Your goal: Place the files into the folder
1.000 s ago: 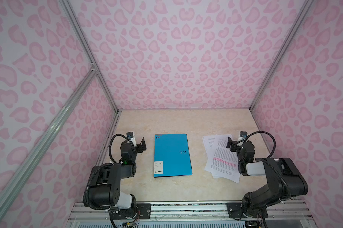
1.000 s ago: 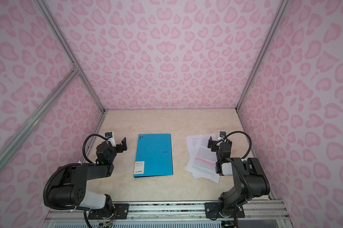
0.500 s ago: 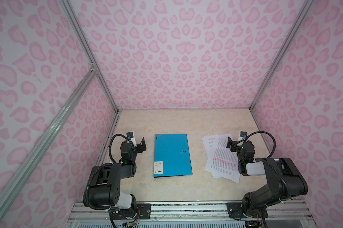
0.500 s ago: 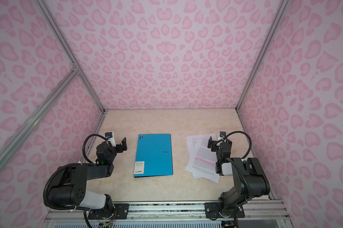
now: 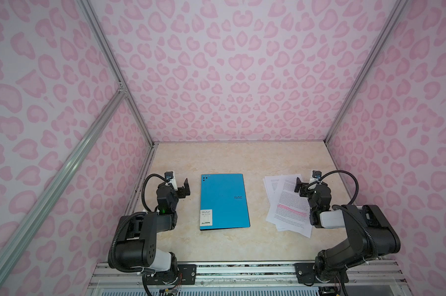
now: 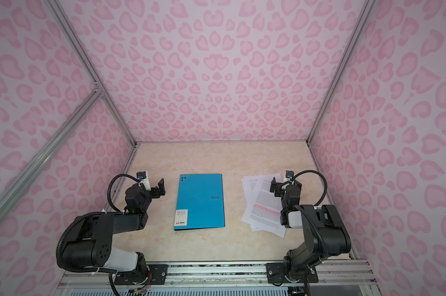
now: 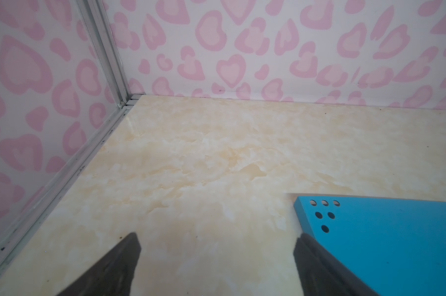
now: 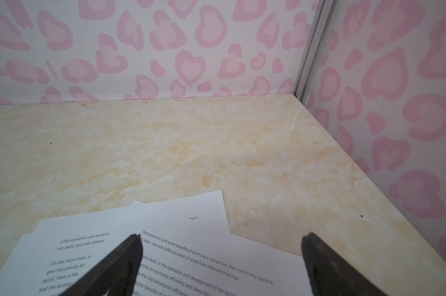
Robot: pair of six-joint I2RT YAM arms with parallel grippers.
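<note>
Your left gripper: jaws wide apart, empty, left of the closed folder at table centre | your right gripper: jaws wide apart, empty, over the papers at right.

The cream marbled tabletop carries two things, well apart: a closed blue folder lying flat, and loosely fanned printed files.

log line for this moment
folder closed, flat | files loose beside it | left fingers open, empty | right fingers open above files
</note>
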